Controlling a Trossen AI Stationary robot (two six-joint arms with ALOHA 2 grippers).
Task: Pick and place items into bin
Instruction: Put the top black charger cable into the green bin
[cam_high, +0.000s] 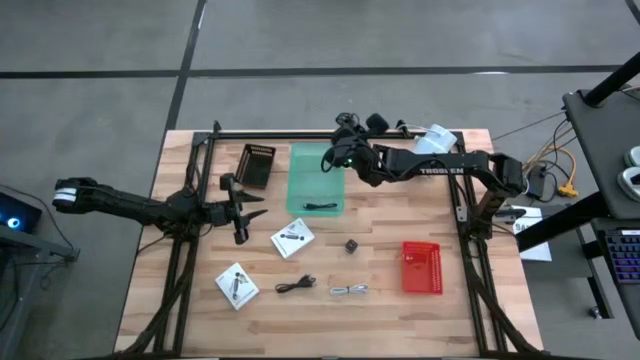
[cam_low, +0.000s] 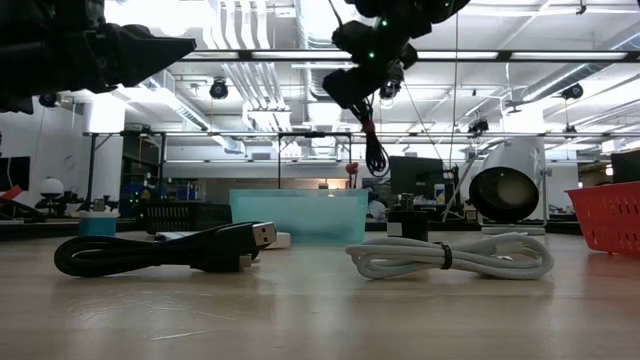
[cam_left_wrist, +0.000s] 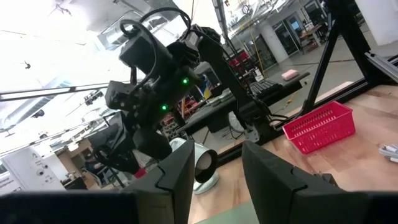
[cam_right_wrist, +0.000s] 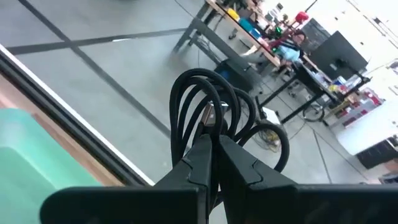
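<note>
Right end effector is over the upper edge of the translucent green plastic bin, fingers pinched together on a thin black coiled cable. In the low view that cable hangs in loops above the bin, clear of its rim. In the right wrist view the two dark fingers meet on the coil's lower bend.

Left end effector sits to the left of the bin above the wooden slatted surface, fingers apart, holding nothing; the gap between its fingers shows in the left wrist view.

One black cable already lies inside the bin near its lower edge.

Still on the surface:
- two white square packets with dark print, below the bin
- another black coiled cable with a USB plug
- pale grey bundled cable, just right of it
- tiny dark cube
- red mesh plastic basket, at right
- black ribbed tray, left of the bin
</note>
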